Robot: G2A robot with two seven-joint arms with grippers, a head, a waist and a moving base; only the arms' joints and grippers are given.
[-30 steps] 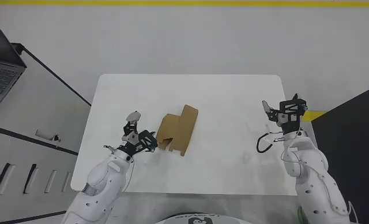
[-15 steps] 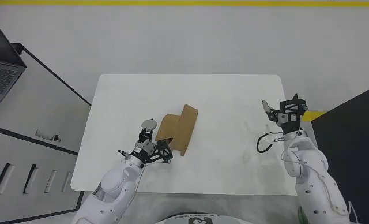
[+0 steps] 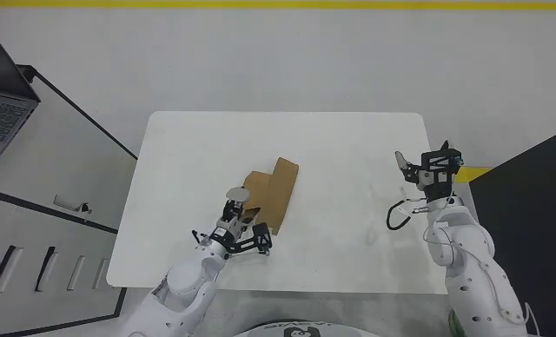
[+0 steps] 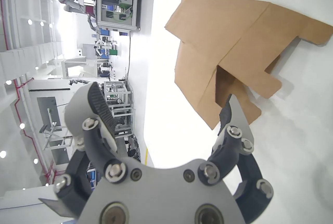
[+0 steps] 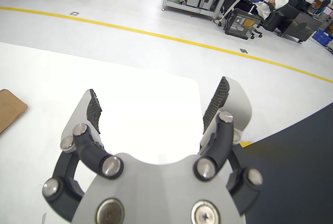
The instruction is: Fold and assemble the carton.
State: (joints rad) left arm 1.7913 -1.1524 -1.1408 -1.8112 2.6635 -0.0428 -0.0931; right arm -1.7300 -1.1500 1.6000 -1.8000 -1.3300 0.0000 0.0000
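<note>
Top view tells me my left gripper has slid right since a second ago to the near end of the carton mid-table, spread wide, gripping nothing, one fingertip at its open flap, while my right gripper stays spread, idle.
</note>
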